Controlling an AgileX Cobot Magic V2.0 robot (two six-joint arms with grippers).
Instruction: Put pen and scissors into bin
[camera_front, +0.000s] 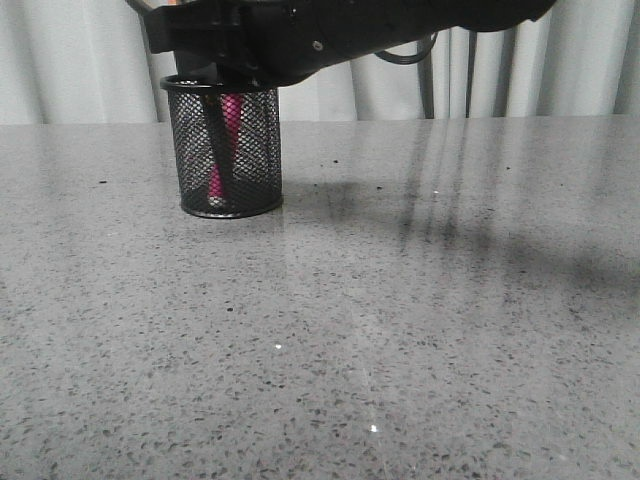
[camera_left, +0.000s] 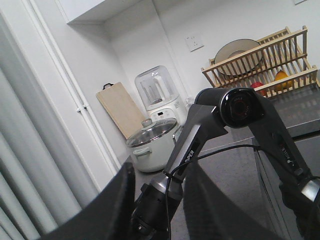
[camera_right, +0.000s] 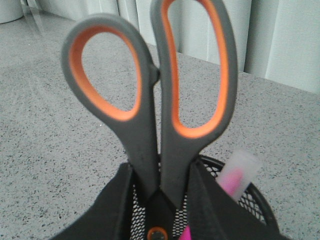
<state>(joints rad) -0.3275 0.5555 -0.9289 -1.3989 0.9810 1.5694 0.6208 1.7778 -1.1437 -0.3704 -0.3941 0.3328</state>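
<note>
The black mesh bin (camera_front: 250, 150) stands upright at the back left of the grey table (camera_front: 400, 320). The pink pen (camera_front: 231, 115) stands inside it, and its whitish cap (camera_right: 241, 170) sticks out over the rim (camera_right: 257, 195). The scissors (camera_right: 150, 115) stand handles up, with their dark blades (camera_front: 219, 150) down in the bin. My right gripper (camera_front: 220, 62) is just above the bin; in its wrist view the right gripper (camera_right: 161, 172) is shut on the scissors below the handles. My left gripper (camera_left: 160, 170) is open, empty and pointing away from the table.
Pale curtains (camera_front: 90, 70) hang behind the table's far edge. My right arm (camera_front: 400, 25) reaches across the top of the front view. The left wrist view shows the right arm (camera_left: 220, 120), a pot (camera_left: 152, 145), a cutting board (camera_left: 120, 107) and a dish rack (camera_left: 265, 65).
</note>
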